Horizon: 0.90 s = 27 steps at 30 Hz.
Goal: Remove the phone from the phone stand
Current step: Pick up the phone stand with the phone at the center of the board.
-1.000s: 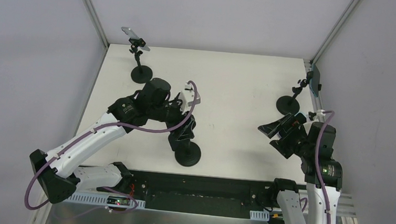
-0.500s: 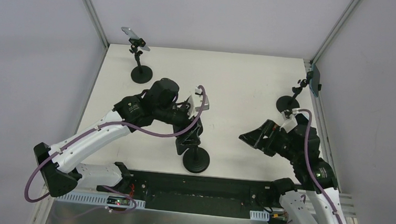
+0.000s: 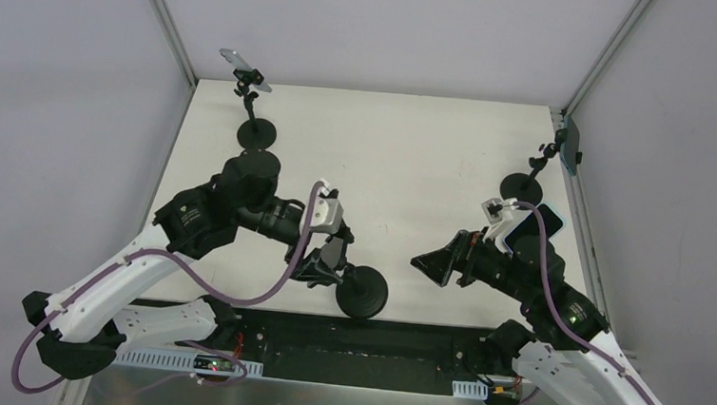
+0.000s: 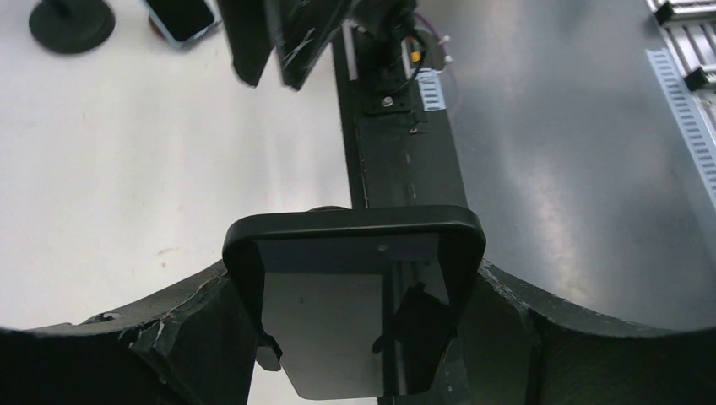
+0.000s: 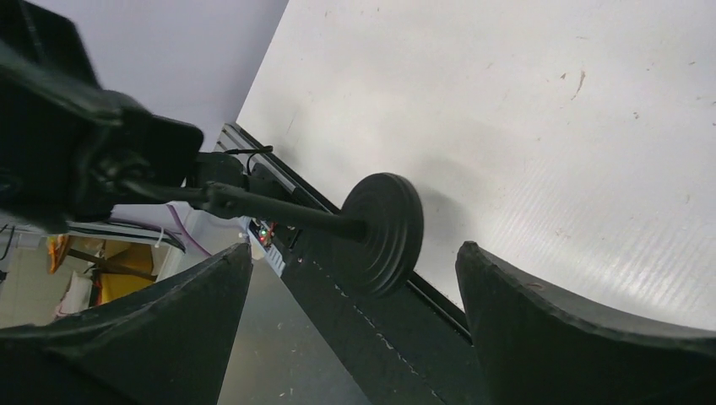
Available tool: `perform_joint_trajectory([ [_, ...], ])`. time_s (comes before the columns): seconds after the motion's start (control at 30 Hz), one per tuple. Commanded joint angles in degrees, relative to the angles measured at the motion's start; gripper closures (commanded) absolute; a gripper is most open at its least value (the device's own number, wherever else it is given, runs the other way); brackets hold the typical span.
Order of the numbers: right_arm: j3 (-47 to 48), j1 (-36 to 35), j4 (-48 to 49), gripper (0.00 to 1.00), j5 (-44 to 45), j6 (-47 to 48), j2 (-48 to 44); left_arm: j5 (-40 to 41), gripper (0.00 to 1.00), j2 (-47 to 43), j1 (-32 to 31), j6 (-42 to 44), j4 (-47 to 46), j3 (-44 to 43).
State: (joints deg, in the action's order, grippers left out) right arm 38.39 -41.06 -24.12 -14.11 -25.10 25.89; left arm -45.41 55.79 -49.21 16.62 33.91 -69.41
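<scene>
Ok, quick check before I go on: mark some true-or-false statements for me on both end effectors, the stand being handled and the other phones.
1. The left end effector is closed on a phone. True.
2. The right end effector grips the base of the stand. False: it is open and not touching the base.
3. The stand is upright. False: it is tipped over, its stem near level.
4. A loose phone lies flat on the table by the right-hand stand. True.
5. The far-left stand is empty. False: it carries a clamped phone.
</scene>
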Motion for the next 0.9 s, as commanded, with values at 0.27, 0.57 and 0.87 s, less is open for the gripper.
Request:
perform_joint_trajectory([
  [0.27, 1.9, -4.2, 0.0, 0.06, 1.6, 8.4, -2.1, -21.9, 1.00, -6.1, -0.6, 10.3, -4.3, -1.4],
  [0.57, 3.4, -12.3, -1.7, 0.06, 7.4, 14.7, -0.9, -27.2, 1.00, -6.8, -0.6, 11.4, -4.3, -1.1],
  [0.87, 5.0, -25.2, 2.7, 0.07, 20.1, 17.7, 0.8, -28.9, 1.00, -7.0, -0.6, 10.8, -4.3, -1.5],
])
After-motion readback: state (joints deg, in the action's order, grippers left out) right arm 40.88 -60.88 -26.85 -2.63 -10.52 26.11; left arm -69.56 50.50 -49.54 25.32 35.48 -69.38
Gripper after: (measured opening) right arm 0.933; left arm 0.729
